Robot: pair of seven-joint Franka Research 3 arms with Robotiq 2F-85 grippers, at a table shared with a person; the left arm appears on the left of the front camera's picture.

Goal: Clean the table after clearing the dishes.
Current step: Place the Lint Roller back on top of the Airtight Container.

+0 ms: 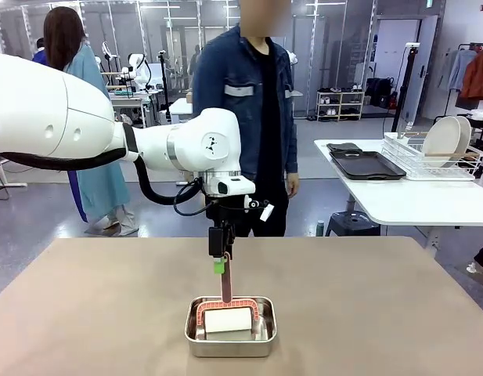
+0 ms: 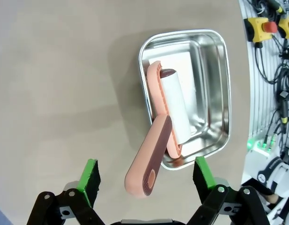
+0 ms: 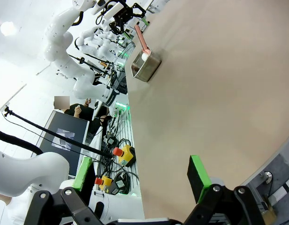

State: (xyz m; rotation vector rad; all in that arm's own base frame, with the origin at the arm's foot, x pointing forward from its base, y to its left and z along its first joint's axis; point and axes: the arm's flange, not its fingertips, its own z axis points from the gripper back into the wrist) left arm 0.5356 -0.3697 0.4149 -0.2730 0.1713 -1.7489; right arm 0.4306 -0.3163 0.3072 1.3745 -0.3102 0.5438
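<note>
surface (image 1: 108, 313): wide beige-brown top, bare apart from the steel pan; no plates or trays on it.
steel pan (image 1: 230, 345): small, rectangular, near the robot-side edge of the surface, about mid-width.
lint roller (image 2: 163, 126): white roll and salmon frame lie inside the pan; handle sticks up and out over the pan rim, leaning.
left gripper (image 2: 146, 176): released, jaws wide, directly above the pan; handle tip sits between the green pads (image 2: 89, 176) with air on both sides, so nothing is grasped.
right gripper (image 3: 142, 176): released, empty, hovering off the surface edge, well apart from the pan.
dishes: white plates (image 1: 448, 137) stand in the wire rack on the white side table, dark trays (image 1: 366, 164) just beside the rack; far from the pan.
person (image 1: 253, 110): stands beyond the far edge of the surface, behind the pan, hands down.
step judged: dishes look cleared, roller parked in the pan; wiping looks done or about to restart, can't tell which.
risk 1: handle rests loose on the rim; a nudge from a pad as the arm lifts could tip the roller out or drag the pan.
risk 2: light pan may slide toward the near edge if bumped.
risk 3: re-closing off-centre could pinch the handle tip only, and it could slip.
</note>
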